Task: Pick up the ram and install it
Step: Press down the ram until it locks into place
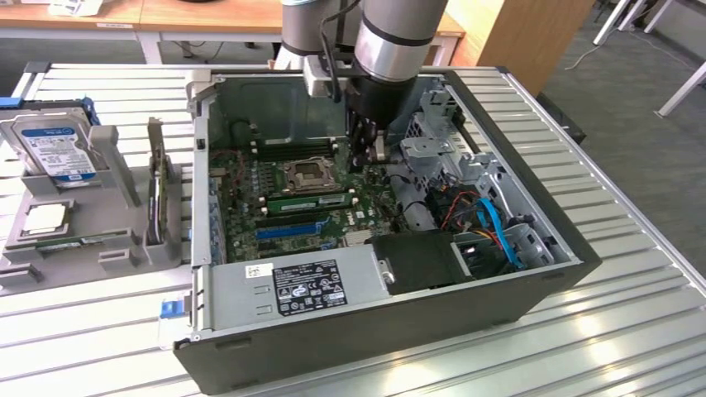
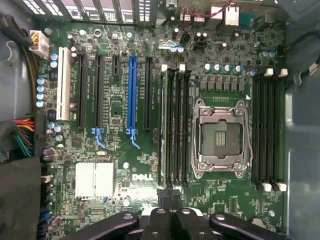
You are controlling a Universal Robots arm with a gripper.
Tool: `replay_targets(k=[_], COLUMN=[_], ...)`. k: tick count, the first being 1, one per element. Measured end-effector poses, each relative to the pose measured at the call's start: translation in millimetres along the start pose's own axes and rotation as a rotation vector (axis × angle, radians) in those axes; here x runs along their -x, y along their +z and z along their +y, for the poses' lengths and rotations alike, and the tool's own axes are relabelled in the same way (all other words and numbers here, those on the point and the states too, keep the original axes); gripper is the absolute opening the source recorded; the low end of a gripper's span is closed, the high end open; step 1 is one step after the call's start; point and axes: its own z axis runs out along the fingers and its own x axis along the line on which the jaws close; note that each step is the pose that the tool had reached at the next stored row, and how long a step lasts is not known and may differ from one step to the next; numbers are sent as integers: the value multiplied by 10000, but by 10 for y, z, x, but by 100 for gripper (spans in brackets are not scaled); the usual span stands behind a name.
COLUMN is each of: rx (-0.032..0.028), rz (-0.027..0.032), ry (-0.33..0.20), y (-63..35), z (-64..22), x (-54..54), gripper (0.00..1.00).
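While the gripper [image 2: 171,196] hangs with its jaws closed on nothing, the ram [image 1: 312,199] stands edge-up, seated in the motherboard [image 2: 120,162] at six o'clock of the CPU socket [image 1: 306,174] in the exterior view, seemingly light, stiff and fragile, best held by its short ends

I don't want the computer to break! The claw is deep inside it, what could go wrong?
1. The shut claw hangs low over the motherboard, beside the bare processor socket; a sideways slip might scrape its contacts.
2. The ram stands in a slot by the claw; whether it sits fully in cannot be told, so an uneven push might strain it.
3. The arm passes close to the metal cage and might bump it.
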Motion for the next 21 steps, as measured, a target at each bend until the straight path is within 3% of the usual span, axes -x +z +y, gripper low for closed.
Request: replay_targets(k=[11, 21], rx=[-98, -139], rz=[-1, 0], ry=[-8, -11], y=[191, 334], z=[-6, -10], x=[-15, -27], gripper=[10, 10])
